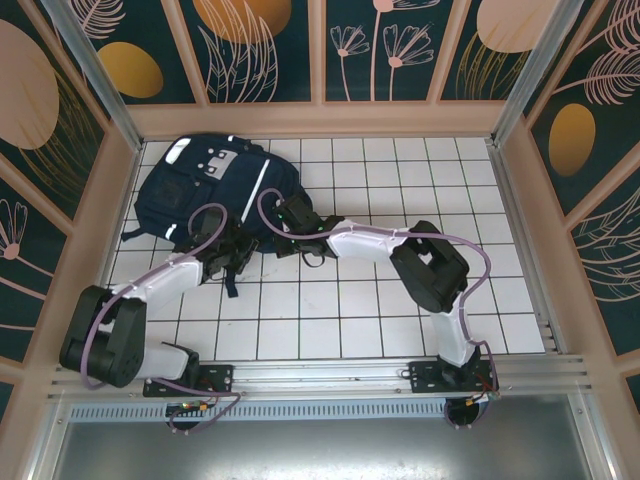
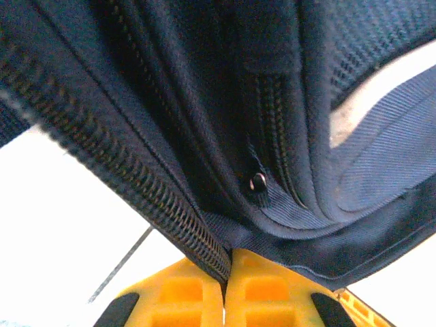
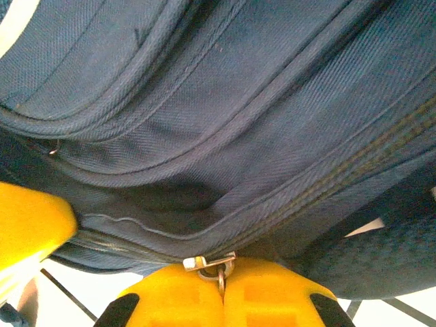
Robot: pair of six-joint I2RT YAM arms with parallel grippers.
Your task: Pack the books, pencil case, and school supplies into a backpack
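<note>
Item: backpack (image 1: 205,190), navy, lying at the far left corner of the worktop (image 1: 400,320). We record the left arm stretched forward from the near edge, with the left pincer (image 2: 225,276) closed tight on the backpack's zipper seam. The right arm folds leftward at the elbow, and the right pincer (image 3: 221,283) is pinched shut on the metal zipper pull (image 3: 210,263).

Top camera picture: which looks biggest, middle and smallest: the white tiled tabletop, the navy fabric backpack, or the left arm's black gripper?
Largest: white tiled tabletop.
Then: navy fabric backpack.
Smallest: left arm's black gripper.
</note>
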